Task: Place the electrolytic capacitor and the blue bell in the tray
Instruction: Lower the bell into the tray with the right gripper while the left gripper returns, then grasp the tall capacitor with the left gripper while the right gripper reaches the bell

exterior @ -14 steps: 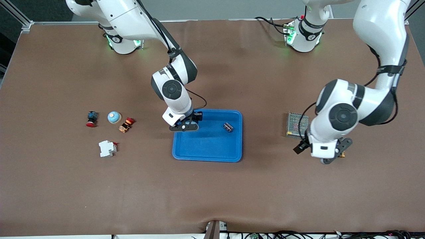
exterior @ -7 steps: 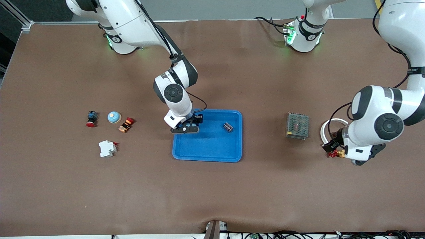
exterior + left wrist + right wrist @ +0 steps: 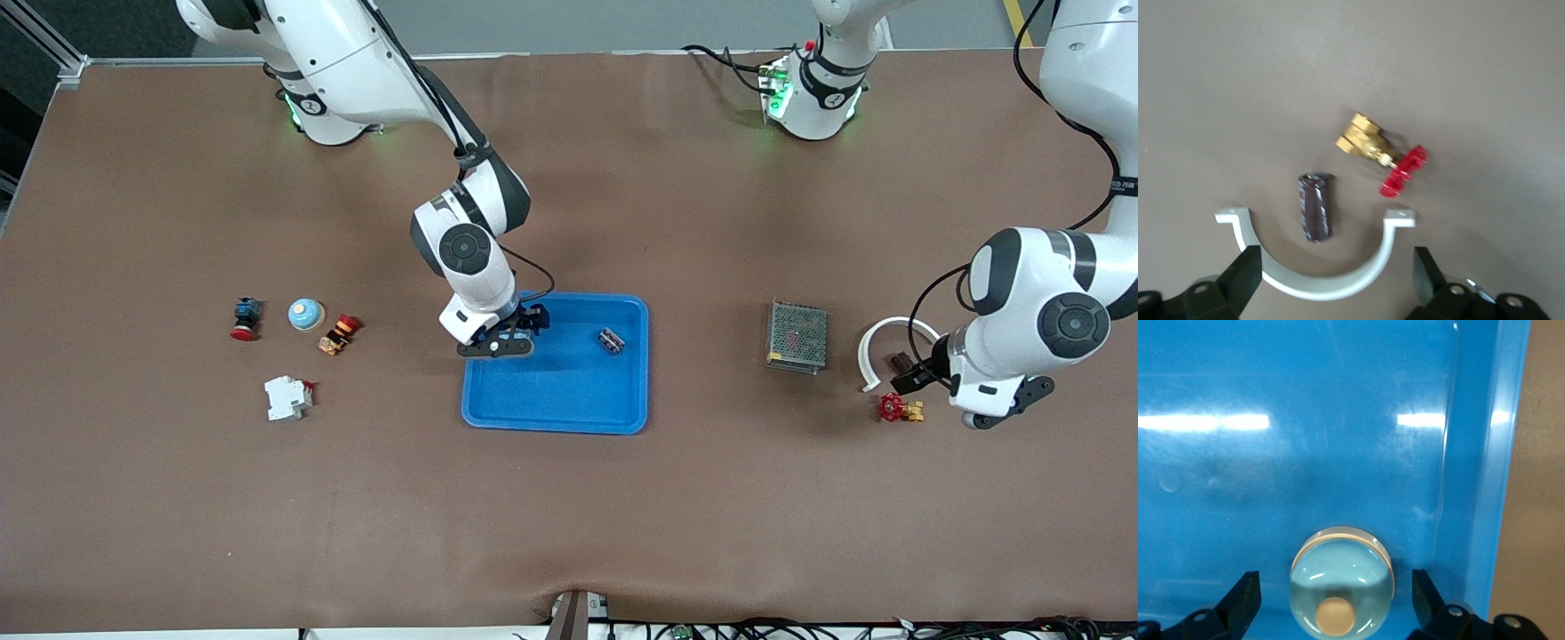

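**Q:** Where do things stand?

**Me:** My right gripper [image 3: 1335, 587] is low in the tray [image 3: 556, 427], at the corner toward the right arm's end. Fingers spread, touching nothing. A blue bell [image 3: 1341, 577] sits upright on the tray floor between them, near the rim. My left gripper [image 3: 1336, 260] hangs released over the electrolytic capacitor [image 3: 1316, 208], which lies on the desk [image 3: 569, 533] inside the arc of a white half-ring clamp [image 3: 1318, 287], toward the left arm's end.

**Q:** How to do the next bit well?

**Me:** Judgement: lift the right gripper straight up so neither finger clips the bell. On the left, the clamp crowds the capacitor. Turn the fingers to close across its body, come down inside the arc, and stay off the brass valve [image 3: 1381, 157] nearby.

**Q:** Count?

**Me:**
- Blue bells: two, one in the tray and one [image 3: 305, 314] on the desk.
- Dark cylinders: two, one by the clamp and a similar one [image 3: 610, 340] in the tray.
- One each: tray, clamp, valve, mesh box [image 3: 797, 336], white breaker [image 3: 288, 397].
- Push buttons: two [image 3: 246, 318].
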`<state>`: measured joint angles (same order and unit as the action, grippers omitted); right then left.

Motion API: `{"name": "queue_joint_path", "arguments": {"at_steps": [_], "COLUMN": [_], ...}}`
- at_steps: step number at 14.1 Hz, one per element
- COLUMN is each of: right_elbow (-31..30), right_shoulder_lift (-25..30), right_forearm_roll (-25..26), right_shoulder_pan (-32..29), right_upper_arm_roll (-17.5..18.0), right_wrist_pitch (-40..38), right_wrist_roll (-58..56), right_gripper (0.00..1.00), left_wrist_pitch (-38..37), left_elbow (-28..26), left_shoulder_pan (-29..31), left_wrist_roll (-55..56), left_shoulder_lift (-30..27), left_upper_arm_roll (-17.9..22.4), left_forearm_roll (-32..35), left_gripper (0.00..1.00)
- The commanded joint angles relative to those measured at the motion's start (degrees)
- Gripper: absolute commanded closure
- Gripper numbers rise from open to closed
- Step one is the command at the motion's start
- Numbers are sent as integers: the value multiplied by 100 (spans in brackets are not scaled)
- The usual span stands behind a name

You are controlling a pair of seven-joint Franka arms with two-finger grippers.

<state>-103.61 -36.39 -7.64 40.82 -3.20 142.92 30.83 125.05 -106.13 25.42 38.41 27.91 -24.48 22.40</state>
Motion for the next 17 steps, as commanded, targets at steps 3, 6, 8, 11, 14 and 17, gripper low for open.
{"name": "queue_joint_path", "arguments": {"at_steps": [3, 6, 8, 11, 14, 17], "right_elbow": [323, 429, 438, 438, 421, 420], "right_shoulder_lift": [947, 1598, 1967, 2364, 2531, 2514], "right_forearm_roll": [52, 43, 43, 52, 87, 341], "right_shoulder_pan": [-257, -653, -960, -1592, -2453, -3209], "right_upper_arm_roll": [-32, -32, -32, -41, -41, -41], "right_wrist_pitch": [-1517, -2644, -3198, -3770, -4018, -3983], "right_wrist_roll": [-225, -919, -1410, -2516, -4001, -5355], "right_gripper": [0, 0, 0, 0, 0, 0], "left_wrist_pitch": [1135, 1425, 1514, 1610, 1786, 1892], "left_elbow": [-1040, -1120, -1129, -1120, -1102, -1076], "left_shoulder_pan": [428, 578, 630, 639, 657, 666], "left_wrist_roll": [-158, -176, -176, -176, -176, -167], "left_shoulder_lift": [-295, -173, -102, 38, 161, 319], "left_upper_arm_roll": [-48, -48, -48, -48, -48, -22], "left_forearm_roll": [431, 537, 546, 537, 537, 564], "left_gripper": [10, 14, 22, 30, 30, 33]}}
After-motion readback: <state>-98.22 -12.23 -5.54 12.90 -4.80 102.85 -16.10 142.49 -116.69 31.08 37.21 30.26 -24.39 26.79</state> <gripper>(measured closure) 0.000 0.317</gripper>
